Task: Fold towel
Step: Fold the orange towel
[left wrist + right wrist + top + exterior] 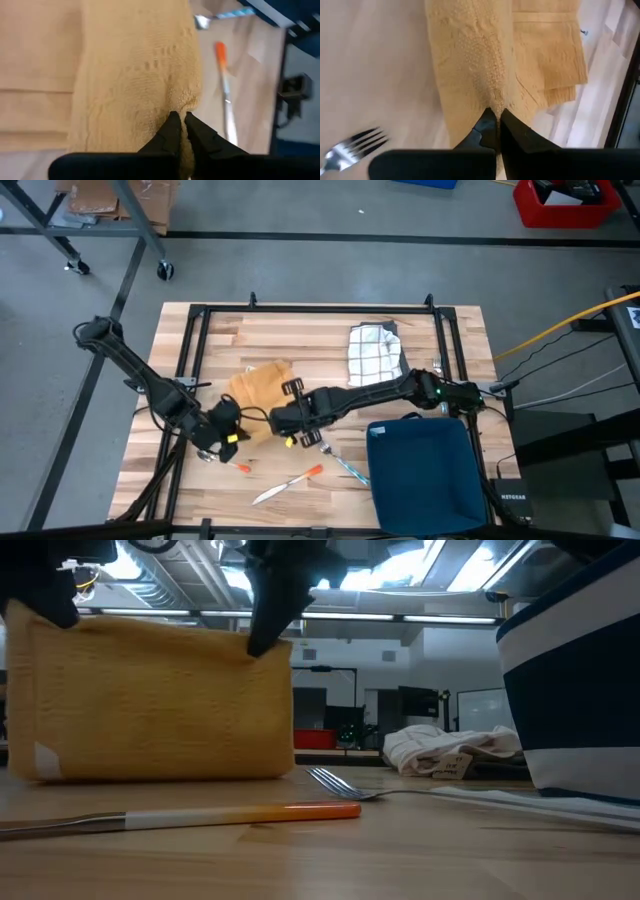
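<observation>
**Towel held up by two corners, ready to be folded over**

High view: the yellow towel (262, 387) is seen on the table between the arms, left of centre. The left gripper (222, 432) is set at its near-left edge and the right gripper (291, 423) at its near-right edge, so both are equally close to it. From the grippers the cloth runs away toward the far side. A checked cloth (372, 352) lies farther right and far, a blue bin (425, 472) at the near right, and a fork (342, 463) and an orange-handled knife (288, 485) near the front edge.

Low view: the towel (150, 700) is shown hanging as a wide sheet, its long axis running left to right, its lower edge resting on the table. The raised top edge is pinched at both ends. It is judged that the fold will be made by carrying this edge toward the far side.

Left wrist view: the gripper (181, 125) is closed tight, with a tuck of towel (140, 75) clamped between its tips.

Right wrist view: the gripper (495, 120) is likewise closed on a tuck of towel (475, 60), with the fork (350, 145) beside it.
</observation>
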You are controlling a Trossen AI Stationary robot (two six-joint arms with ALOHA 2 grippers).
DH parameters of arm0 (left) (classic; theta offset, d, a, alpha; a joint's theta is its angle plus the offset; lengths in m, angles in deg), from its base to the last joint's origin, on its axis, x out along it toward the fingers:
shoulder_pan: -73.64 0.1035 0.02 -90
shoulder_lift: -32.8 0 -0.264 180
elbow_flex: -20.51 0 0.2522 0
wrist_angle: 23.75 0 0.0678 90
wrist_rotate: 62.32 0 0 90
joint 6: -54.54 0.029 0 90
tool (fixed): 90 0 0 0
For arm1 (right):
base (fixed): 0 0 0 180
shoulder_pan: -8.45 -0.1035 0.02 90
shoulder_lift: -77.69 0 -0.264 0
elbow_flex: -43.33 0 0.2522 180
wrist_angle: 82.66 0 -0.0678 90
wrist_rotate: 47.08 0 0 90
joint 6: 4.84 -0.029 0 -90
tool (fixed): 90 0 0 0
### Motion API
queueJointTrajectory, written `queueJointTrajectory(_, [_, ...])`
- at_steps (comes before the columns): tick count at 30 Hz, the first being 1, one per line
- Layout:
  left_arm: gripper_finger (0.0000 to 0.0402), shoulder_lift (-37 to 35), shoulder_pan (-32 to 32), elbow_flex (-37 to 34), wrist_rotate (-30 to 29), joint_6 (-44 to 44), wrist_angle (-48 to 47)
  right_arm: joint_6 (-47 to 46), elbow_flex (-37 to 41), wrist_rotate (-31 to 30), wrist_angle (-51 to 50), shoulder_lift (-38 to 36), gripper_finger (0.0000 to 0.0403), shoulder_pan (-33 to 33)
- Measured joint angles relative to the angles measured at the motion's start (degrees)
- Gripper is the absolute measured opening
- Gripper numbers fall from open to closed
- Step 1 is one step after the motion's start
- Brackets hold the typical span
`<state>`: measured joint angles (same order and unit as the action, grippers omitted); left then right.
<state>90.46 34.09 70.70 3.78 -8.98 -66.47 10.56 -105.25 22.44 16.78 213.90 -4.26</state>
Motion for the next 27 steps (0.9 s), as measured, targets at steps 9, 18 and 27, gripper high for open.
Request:
queueJointTrajectory(9, [0.0002, -3.1, 1.0, 0.0, -5.4, -8.5, -14.5, -0.1, 0.0, 1.7, 6.1, 0.0, 0.0009, 5.6])
queueJointTrajectory(18, [0.0006, -3.1, 5.7, -2.8, -10.3, -8.0, -17.1, 2.8, 0.0, 6.6, 10.8, 0.0, 0.001, 11.8])
queueJointTrajectory(27, [0.0007, -3.1, 9.9, -3.3, -10.2, -6.3, -16.7, 3.0, 0.0, 13.0, 13.5, 2.1, 0.001, 16.7])
